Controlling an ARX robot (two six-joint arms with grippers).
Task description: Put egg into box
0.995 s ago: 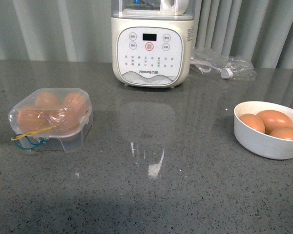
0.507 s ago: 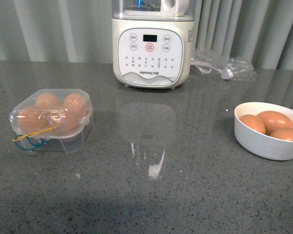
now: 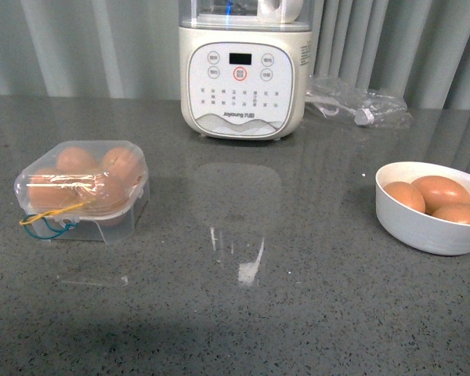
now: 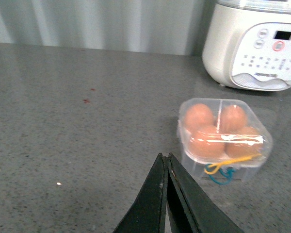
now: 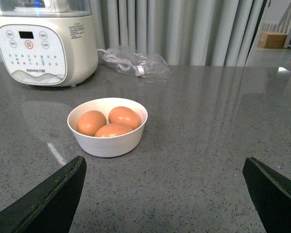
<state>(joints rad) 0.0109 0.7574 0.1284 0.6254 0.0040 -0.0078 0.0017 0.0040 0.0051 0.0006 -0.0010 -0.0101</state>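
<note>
Two grippers flank the scene: left gripper (image 4: 166,194) with fingers pressed together, holding nothing; right gripper (image 5: 165,194) spread wide and empty. Left of the appliance (image 3: 243,70) and nearer, the box (image 3: 82,192), lid closed, holds four eggs. Right of the appliance, the white bowl (image 3: 423,227) holds three, including the egg (image 3: 441,191)

Left fingers (image 4: 166,170) together, right fingers (image 5: 63,189) apart.

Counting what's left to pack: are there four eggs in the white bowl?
No, the right wrist view shows only three brown eggs lying together in the white bowl.
</note>
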